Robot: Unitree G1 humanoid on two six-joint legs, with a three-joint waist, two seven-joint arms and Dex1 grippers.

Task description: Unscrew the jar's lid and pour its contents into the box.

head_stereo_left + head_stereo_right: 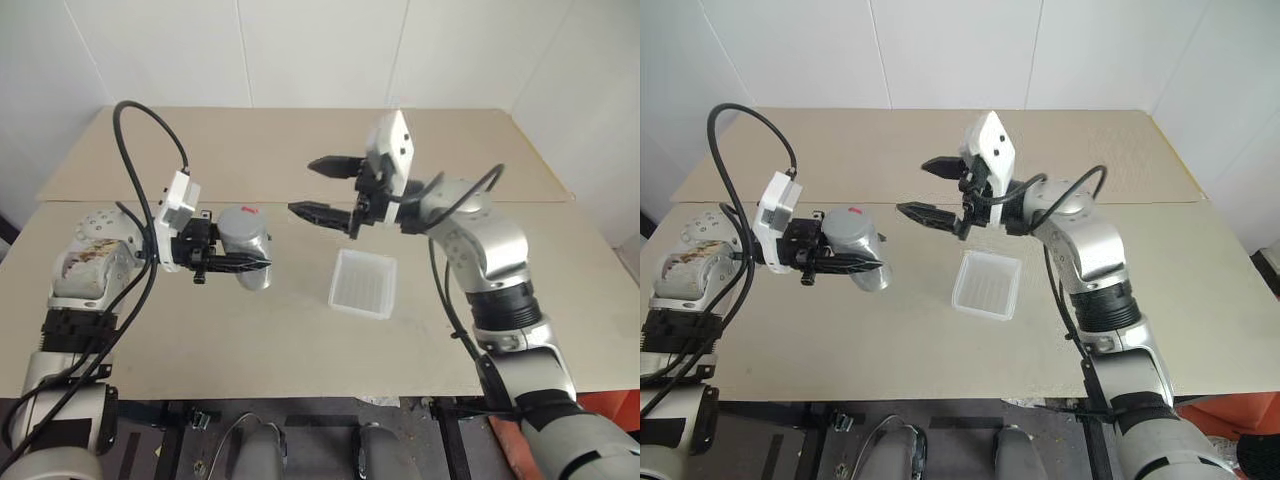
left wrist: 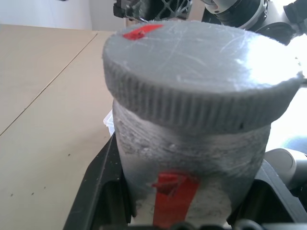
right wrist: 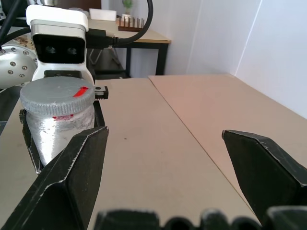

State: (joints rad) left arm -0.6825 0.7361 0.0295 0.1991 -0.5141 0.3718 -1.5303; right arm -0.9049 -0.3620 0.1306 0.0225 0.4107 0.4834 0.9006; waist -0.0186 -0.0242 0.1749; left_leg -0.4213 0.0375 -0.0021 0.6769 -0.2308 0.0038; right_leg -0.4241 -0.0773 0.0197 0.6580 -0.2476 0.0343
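Silvery-grey and cylindrical, the small jar (image 1: 247, 250) with a red label stripe is clamped by its body between the black fingers of the left gripper (image 1: 240, 265), held above the tan table (image 1: 200, 330) with its ridged round grey lid (image 1: 240, 221), marked in red, screwed on. Facing it, just apart, the right gripper (image 1: 322, 189) hangs with its fingers spread wide and empty. Below that gripper the shallow translucent white plastic box (image 1: 363, 284) rests on the table.
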